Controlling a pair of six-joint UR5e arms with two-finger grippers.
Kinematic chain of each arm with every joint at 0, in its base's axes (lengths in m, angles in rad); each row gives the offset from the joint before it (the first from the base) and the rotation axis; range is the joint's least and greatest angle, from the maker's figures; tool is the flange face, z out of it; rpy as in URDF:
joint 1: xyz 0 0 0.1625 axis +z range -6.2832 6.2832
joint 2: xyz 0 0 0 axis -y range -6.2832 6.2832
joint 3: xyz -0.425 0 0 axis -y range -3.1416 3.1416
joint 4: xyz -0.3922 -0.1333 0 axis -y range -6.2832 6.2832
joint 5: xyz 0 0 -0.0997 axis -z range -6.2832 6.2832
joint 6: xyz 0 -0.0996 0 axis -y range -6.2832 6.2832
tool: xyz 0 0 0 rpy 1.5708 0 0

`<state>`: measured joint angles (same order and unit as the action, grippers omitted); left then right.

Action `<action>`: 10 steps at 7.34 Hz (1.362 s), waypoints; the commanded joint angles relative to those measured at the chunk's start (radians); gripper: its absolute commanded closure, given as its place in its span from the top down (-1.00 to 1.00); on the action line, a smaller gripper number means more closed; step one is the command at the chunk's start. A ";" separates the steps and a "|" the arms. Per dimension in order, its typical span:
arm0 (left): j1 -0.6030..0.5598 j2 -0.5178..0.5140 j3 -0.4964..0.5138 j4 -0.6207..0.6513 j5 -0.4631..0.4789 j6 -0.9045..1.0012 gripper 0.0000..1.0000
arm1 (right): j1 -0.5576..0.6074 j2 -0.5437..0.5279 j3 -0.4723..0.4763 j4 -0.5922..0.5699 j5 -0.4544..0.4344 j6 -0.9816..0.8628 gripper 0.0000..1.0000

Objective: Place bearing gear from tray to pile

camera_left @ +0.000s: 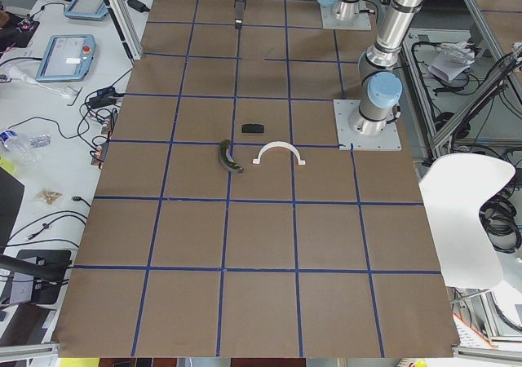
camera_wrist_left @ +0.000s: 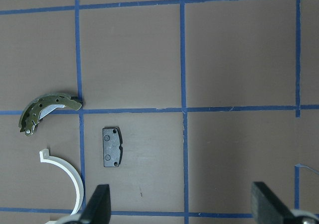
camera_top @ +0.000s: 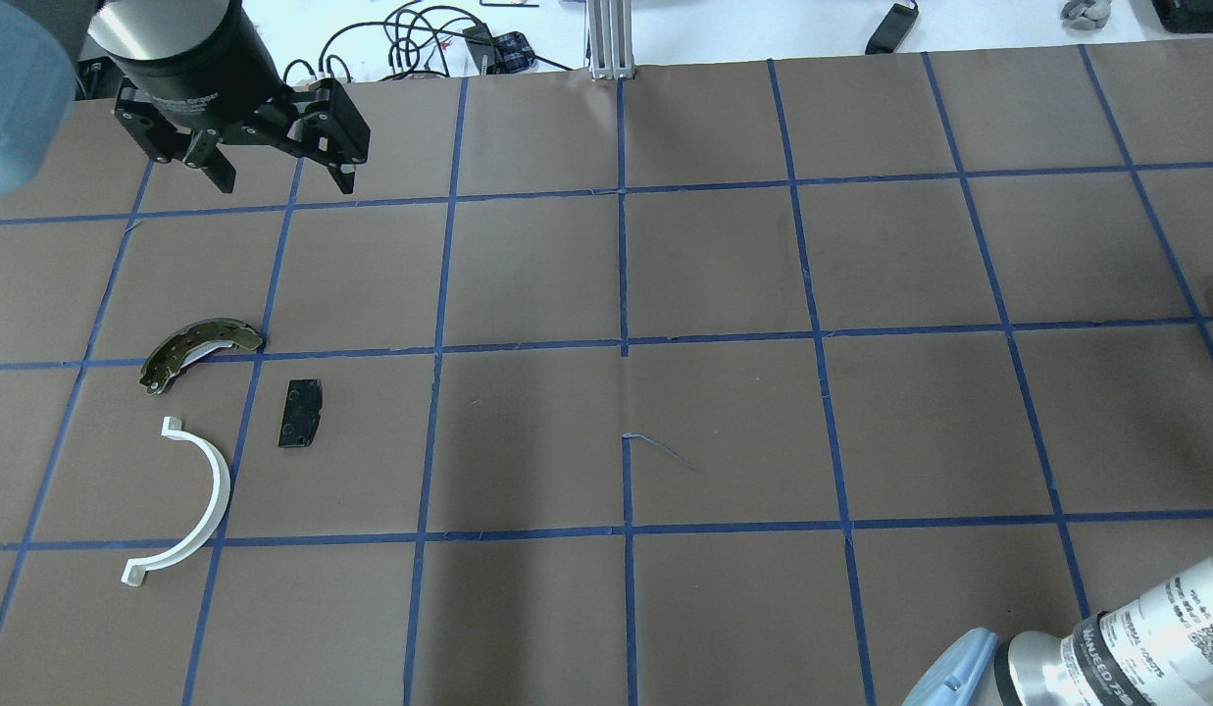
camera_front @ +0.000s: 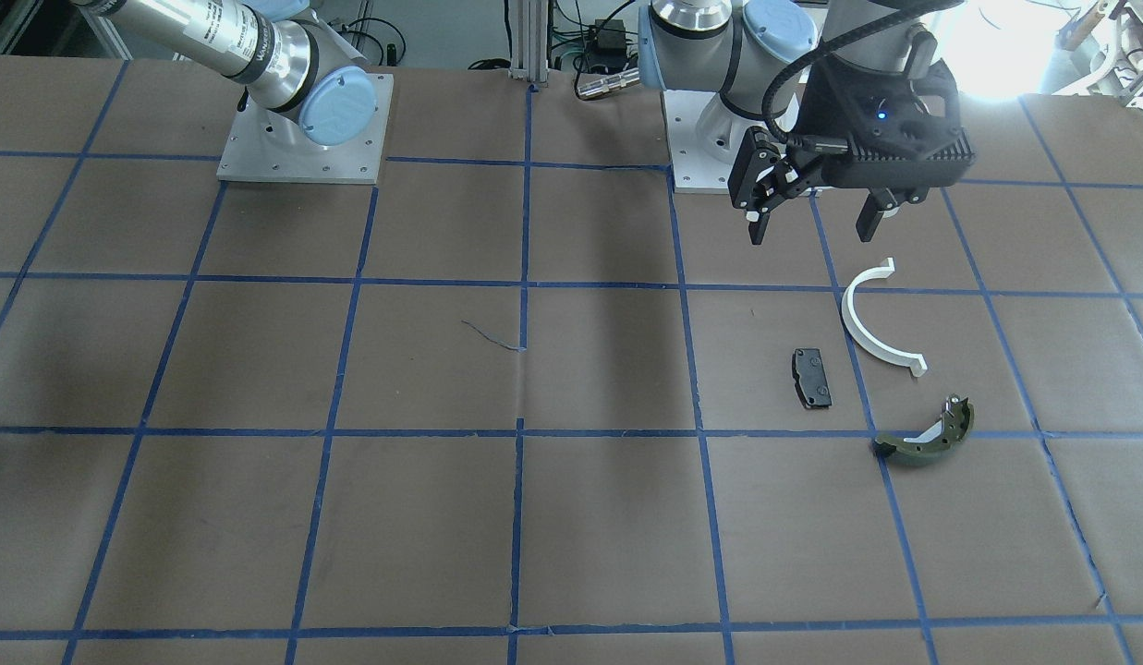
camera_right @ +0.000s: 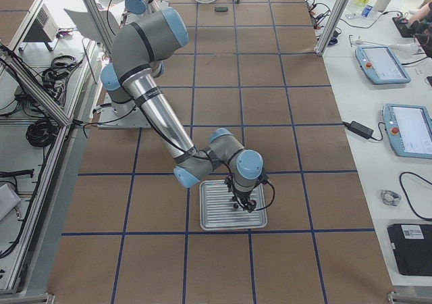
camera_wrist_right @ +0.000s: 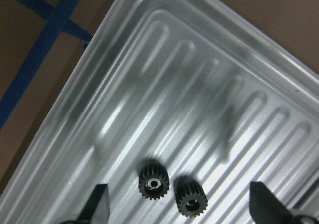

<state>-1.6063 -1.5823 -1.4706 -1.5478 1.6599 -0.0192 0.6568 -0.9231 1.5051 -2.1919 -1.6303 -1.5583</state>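
Under the right gripper (camera_wrist_right: 179,211), its fingers wide apart and empty, two small black toothed bearing gears (camera_wrist_right: 153,182) lie just beside each other on the ribbed silver metal tray (camera_wrist_right: 149,45). They look hard, light and apt to roll, so are best pinched across the teeth. The tray's rim lies well apart from them. Far off, the pile (camera_top: 300,413) has open table around it, with the left gripper (camera_top: 284,181) open and empty near it.

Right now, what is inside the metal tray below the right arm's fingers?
One black gear and a second gear lie close together on the ribbed tray floor. The rest shown is bare. The fingers and the picture edge hide the part nearest the camera.
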 commanded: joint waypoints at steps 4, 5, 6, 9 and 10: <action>0.000 -0.002 0.003 0.000 0.000 0.002 1.00 | -0.002 0.017 0.004 0.006 0.009 -0.052 1.00; 0.000 -0.005 0.006 0.000 -0.002 0.001 1.00 | -0.002 0.018 0.004 0.007 0.010 -0.051 1.00; 0.000 -0.005 0.006 0.000 -0.002 0.001 1.00 | -0.002 0.018 0.004 0.012 0.007 -0.052 0.91; -0.001 -0.005 0.006 0.003 -0.002 0.001 1.00 | -0.002 0.018 0.004 0.015 0.009 -0.066 0.54; -0.001 -0.007 0.006 0.005 -0.002 0.001 1.00 | -0.002 0.018 0.004 0.014 0.009 -0.065 0.26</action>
<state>-1.6075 -1.5887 -1.4650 -1.5445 1.6577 -0.0184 0.6550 -0.9051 1.5095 -2.1779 -1.6215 -1.6235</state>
